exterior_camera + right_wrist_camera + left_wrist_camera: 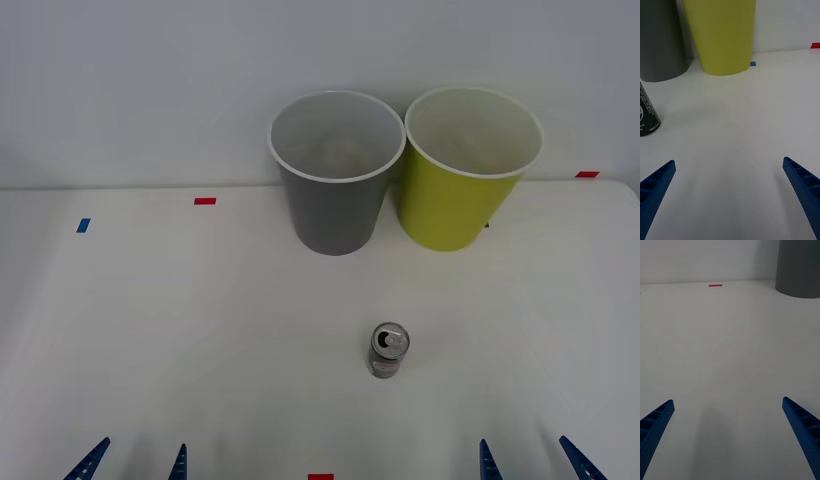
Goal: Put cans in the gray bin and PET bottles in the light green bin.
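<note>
**While the can stands alone, a tip-over or wrong bin is the main hazard**

Because the can (389,350) is small, upright and narrow, a finger that reaches it off-centre would likely knock it over and send it rolling across the table (150,330). A second hazard, as I judge it, is the drop: the gray bin (335,170) and the light green bin (468,165) stand side by side at the far edge, rims nearly touching, so a careless release could land the can in the wrong one or bounce it off a rim.

Both grippers wait at the near edge, fingers spread wide and holding nothing: the right gripper (530,458) near-right of the can, the left gripper (135,460) well apart to the near-left.

The can has a silver top with a pull tab and a dark body with pale print. It sits near the table's middle, nearer than both bins and roughly in line with the gap between them.
</note>
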Controlling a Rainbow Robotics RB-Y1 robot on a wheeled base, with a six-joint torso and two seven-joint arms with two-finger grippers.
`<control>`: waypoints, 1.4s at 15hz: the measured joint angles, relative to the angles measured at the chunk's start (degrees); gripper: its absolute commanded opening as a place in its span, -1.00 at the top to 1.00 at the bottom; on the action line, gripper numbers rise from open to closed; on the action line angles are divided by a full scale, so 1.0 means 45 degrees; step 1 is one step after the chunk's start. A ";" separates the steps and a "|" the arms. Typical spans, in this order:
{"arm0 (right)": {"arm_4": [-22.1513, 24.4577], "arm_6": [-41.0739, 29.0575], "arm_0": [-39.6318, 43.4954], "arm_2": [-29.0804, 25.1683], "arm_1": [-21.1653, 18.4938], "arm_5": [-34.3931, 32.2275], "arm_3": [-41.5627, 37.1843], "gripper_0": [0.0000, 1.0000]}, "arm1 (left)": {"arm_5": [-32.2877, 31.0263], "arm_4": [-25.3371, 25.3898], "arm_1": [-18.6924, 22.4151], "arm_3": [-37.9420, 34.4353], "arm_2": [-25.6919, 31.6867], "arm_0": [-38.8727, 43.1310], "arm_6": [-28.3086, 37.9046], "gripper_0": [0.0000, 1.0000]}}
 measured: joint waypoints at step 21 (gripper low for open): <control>0.0000 0.0000 0.0000 0.0000 0.0000 0.0000 0.0000 -1.00 | 0.0000 0.0000 0.0000 0.0000 0.0000 0.0000 0.0000 -1.00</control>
